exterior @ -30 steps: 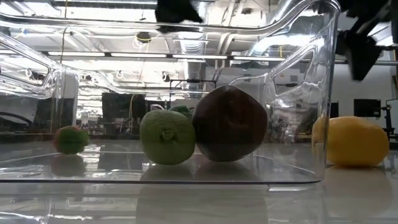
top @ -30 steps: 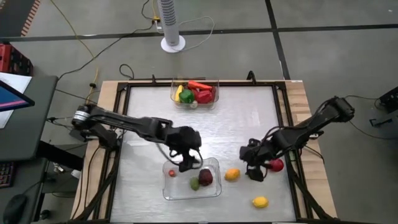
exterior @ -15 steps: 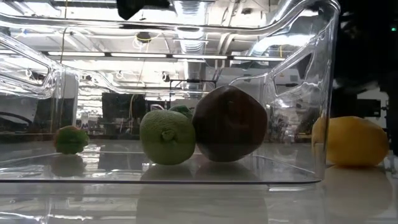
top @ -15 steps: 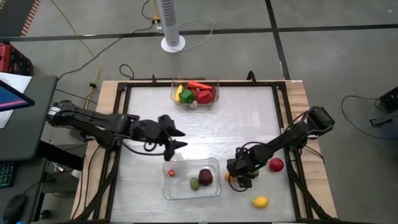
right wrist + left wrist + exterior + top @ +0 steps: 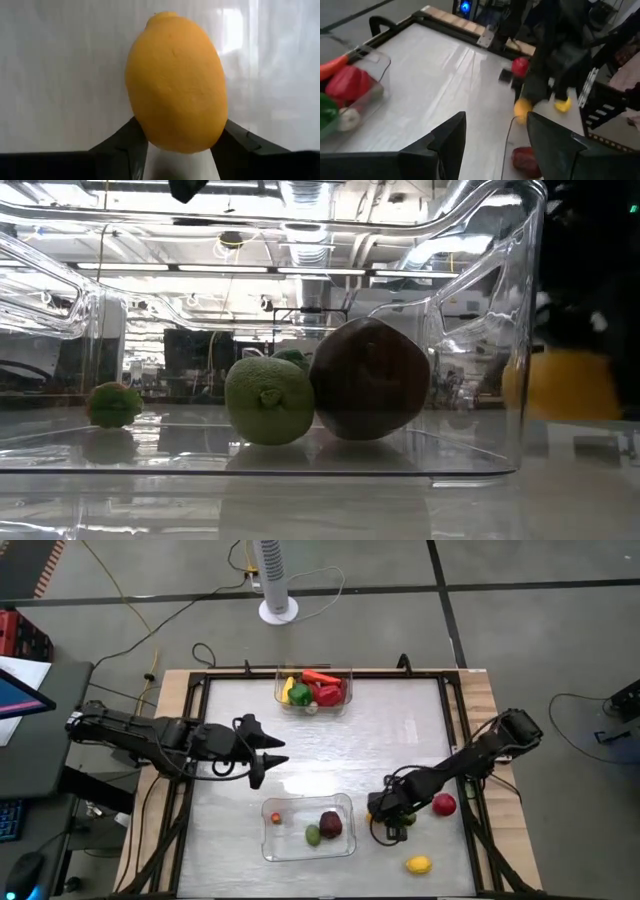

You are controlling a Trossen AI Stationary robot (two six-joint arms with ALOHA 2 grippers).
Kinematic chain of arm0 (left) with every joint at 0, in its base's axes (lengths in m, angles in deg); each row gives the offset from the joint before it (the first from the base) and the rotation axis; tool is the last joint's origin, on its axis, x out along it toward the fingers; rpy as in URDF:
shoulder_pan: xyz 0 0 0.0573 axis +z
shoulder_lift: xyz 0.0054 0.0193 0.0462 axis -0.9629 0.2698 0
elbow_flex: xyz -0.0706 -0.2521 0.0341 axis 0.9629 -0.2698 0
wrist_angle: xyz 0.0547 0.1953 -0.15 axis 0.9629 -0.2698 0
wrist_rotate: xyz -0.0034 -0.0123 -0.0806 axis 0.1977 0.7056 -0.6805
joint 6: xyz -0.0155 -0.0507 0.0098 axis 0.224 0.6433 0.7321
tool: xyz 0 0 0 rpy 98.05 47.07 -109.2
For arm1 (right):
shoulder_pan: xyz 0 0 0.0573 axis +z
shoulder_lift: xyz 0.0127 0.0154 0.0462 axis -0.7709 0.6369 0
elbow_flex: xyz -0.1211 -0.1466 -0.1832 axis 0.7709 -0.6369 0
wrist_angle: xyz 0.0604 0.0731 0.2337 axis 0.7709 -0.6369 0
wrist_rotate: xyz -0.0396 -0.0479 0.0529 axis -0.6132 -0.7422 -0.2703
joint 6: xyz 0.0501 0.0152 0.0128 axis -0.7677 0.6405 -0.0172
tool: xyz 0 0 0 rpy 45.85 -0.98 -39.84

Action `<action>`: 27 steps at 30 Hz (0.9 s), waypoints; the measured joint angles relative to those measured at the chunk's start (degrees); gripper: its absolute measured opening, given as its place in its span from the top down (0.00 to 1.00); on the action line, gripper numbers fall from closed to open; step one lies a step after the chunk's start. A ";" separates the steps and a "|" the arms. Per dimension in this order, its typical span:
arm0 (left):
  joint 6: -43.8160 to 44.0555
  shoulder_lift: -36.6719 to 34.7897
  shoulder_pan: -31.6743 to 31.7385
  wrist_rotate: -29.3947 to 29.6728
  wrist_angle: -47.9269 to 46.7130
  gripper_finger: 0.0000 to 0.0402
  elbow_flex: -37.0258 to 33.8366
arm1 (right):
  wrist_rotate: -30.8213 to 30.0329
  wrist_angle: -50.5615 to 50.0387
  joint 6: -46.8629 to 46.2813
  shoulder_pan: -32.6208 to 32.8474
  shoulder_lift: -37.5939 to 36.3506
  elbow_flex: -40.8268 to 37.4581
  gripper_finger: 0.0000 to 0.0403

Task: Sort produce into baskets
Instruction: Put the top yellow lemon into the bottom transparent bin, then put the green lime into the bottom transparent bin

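Observation:
My right gripper (image 5: pixel 384 818) is shut on an orange, lemon-shaped fruit (image 5: pixel 175 80), just right of the near clear basket (image 5: pixel 348 802). That basket holds a dark maroon fruit (image 5: pixel 331 825), a green one (image 5: pixel 313 835) and a small red piece (image 5: pixel 276 819), all resting on its floor. The far basket (image 5: pixel 346 673) holds red, green, yellow and orange produce. A red fruit (image 5: pixel 444 805) and a yellow one (image 5: pixel 419 864) lie loose on the table. My left gripper (image 5: pixel 265 758) hovers open at the left, with nothing between its fingers (image 5: pixel 451 137). My right gripper pinches the orange fruit between its two fingers, on its two opposite sides (image 5: pixel 142 132) near the end toward the wrist. The fingers slant down from the table's right, and the fruit's long axis runs along them. In the low view the fruit (image 5: pixel 560 385) looks a little off the table.
A black frame (image 5: pixel 205 680) runs around the white tabletop. Bare tabletop lies between the two baskets. The right arm reaches in low past the red fruit. A fan stand (image 5: pixel 278 608) and cables lie on the floor beyond the far edge.
My left gripper has drawn back from above the near basket toward the table's left and far side. My right gripper has moved left from beside the red fruit to the orange fruit and taken hold of it. In the low view that fruit now sits slightly higher.

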 joint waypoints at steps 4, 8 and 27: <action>1.17 -0.25 1.22 -0.34 -3.30 0.52 0.00 | 0.06 -15.52 -0.29 -1.88 -6.31 3.75 0.49; -0.30 0.72 4.00 -0.61 -4.88 0.52 -0.03 | 0.05 -19.93 -0.25 -4.51 -12.36 10.24 0.40; -1.59 1.46 12.70 -15.60 -2.49 0.52 0.00 | 9.36 -15.56 6.67 -10.71 1.03 32.34 0.44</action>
